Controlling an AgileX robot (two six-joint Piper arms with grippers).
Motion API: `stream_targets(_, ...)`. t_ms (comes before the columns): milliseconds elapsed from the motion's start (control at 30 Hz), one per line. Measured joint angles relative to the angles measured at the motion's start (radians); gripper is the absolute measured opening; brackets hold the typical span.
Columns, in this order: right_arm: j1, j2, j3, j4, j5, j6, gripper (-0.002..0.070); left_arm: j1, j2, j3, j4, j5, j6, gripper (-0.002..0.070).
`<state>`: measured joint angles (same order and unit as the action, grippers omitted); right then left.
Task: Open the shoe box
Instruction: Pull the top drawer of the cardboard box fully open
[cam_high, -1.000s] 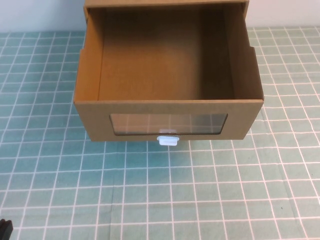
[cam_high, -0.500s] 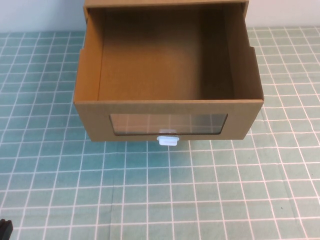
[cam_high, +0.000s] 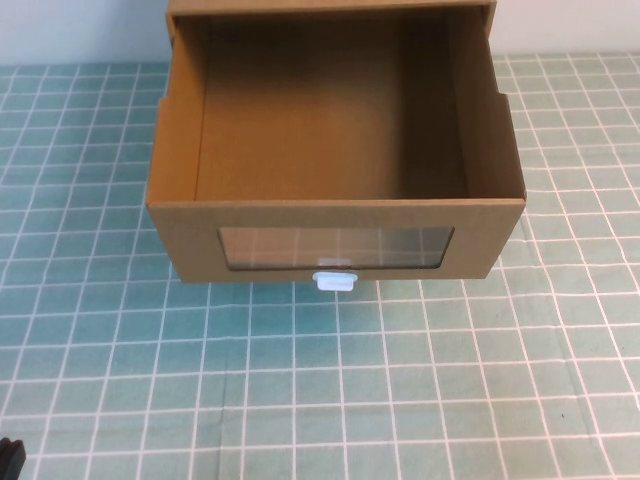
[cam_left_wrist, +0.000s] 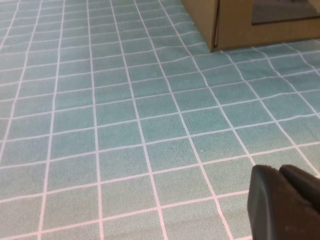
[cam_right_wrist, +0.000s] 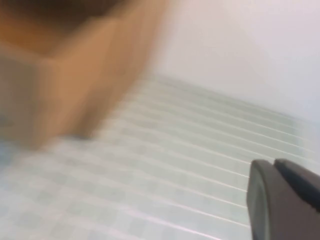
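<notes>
Brown cardboard filled the middle of my high view: the shoe box (cam_high: 336, 235) sat at the far centre of the teal gridded cloth (cam_high: 400, 380), its drawer (cam_high: 330, 120) drawn out toward the robot from the sleeve (cam_high: 330, 8) at the back. I could look straight down onto the drawer's bare cardboard floor. The front panel faced me, with a clear window (cam_high: 337, 247) across it and a small white tab (cam_high: 335, 281) just under the window's lower edge, at the centre.

The left gripper (cam_left_wrist: 281, 172) sat low at the near left corner of the table, well apart from the box, and only a black sliver of it showed from above. Its own camera showed its fingers pressed together with nothing between them, over the cloth, with a near corner of the box farther ahead.

The right gripper (cam_right_wrist: 274, 164) was outside the high view. On its wrist camera it was clenched on nothing, above the cloth, with the box blurred off to one side and a pale wall (cam_right_wrist: 240, 45) behind.
</notes>
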<state>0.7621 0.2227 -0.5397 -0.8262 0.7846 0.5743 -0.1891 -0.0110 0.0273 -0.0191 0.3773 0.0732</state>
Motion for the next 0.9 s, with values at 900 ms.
stream_targets(900,-0.682,-0.171,0.433,0.751,-0.454,-0.341,-0.0013,0.0,0.0,0.0,0.0,0.001,0.0,-0.0005)
